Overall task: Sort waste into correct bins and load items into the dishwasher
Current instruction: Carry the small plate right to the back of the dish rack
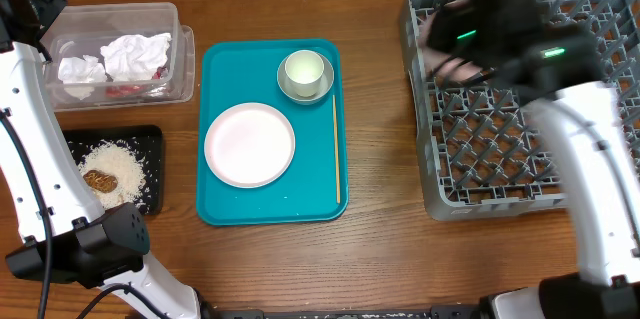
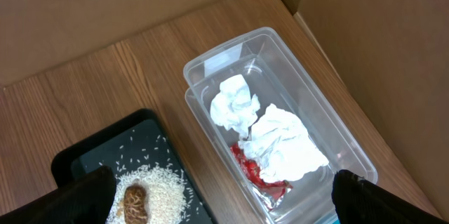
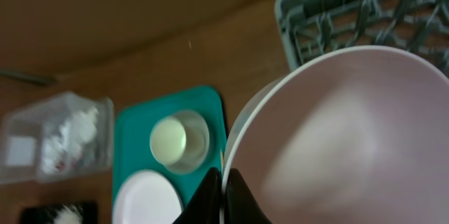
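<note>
Right jaws closed on the large plate's [image 3: 337,133] rim, plate held over the rack's [image 1: 500,159] far-left corner. Left jaws wide open, empty, above the tub [image 2: 224,47] holding napkins [image 2: 284,143].

Overhead, the right gripper [image 1: 455,47] is motion-blurred at the rack's [image 1: 520,159] 11 o'clock. Its plate [image 3: 337,140] is blurred, cropped from 3 to 6 o'clock.
</note>
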Motion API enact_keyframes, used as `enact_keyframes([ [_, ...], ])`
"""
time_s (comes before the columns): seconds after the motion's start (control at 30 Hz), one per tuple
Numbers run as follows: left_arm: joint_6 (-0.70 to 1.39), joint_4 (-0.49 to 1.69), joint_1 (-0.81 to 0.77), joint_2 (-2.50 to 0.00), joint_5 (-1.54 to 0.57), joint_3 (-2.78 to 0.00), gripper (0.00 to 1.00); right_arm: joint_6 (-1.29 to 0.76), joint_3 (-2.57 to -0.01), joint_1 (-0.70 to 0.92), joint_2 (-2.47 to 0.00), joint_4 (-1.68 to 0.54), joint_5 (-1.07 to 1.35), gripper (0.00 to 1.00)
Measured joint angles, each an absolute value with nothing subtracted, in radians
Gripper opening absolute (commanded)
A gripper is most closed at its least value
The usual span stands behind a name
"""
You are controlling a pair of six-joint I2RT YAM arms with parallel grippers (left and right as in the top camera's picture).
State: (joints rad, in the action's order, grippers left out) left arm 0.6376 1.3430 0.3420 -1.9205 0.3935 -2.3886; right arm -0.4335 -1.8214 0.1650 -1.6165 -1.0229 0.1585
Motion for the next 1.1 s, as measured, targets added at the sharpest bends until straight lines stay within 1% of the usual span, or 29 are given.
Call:
enact_keyframes([
  [0.07, 0.638, 1.342, 0.342, -1.921, 0.393, -2.389, 1.00, -0.409, -1.819, 0.053, -1.625, -0.957, 0.271, 0.04],
  [0.17, 0.638, 1.343, 0.342, -1.921, 0.393, -2.389, 1.00, -0.384, -1.811, -0.112, -1.651, -0.796, 0.460, 0.04],
  [0.27, 0.638, 1.343, 0.342, -1.921, 0.393, -2.389, 1.00, -0.389, -1.805, -0.218, -1.683, -0.664, 0.599, 0.04],
  [0.37, 0.638, 1.343, 0.342, -1.921, 0.393, -2.389, 1.00, -0.427, -1.804, -0.286, -1.723, -0.569, 0.688, 0.04],
  [0.53, 0.638, 1.343, 0.342, -1.921, 0.393, -2.389, 1.00, -0.501, -1.804, -0.327, -1.784, -0.476, 0.743, 0.04],
  [0.7, 0.638, 1.343, 0.342, -1.921, 0.393, -2.389, 1.00, -0.535, -1.803, -0.319, -1.845, -0.408, 0.764, 0.04],
  [0.93, 0.638, 1.343, 0.342, -1.921, 0.393, -2.389, 1.00, -0.550, -1.803, -0.307, -1.964, -0.367, 0.792, 0.04],
  [1.1, 0.638, 1.343, 0.342, -1.921, 0.393, -2.389, 1.00, -0.575, -1.799, -0.332, -2.094, -0.219, 0.896, 0.04],
])
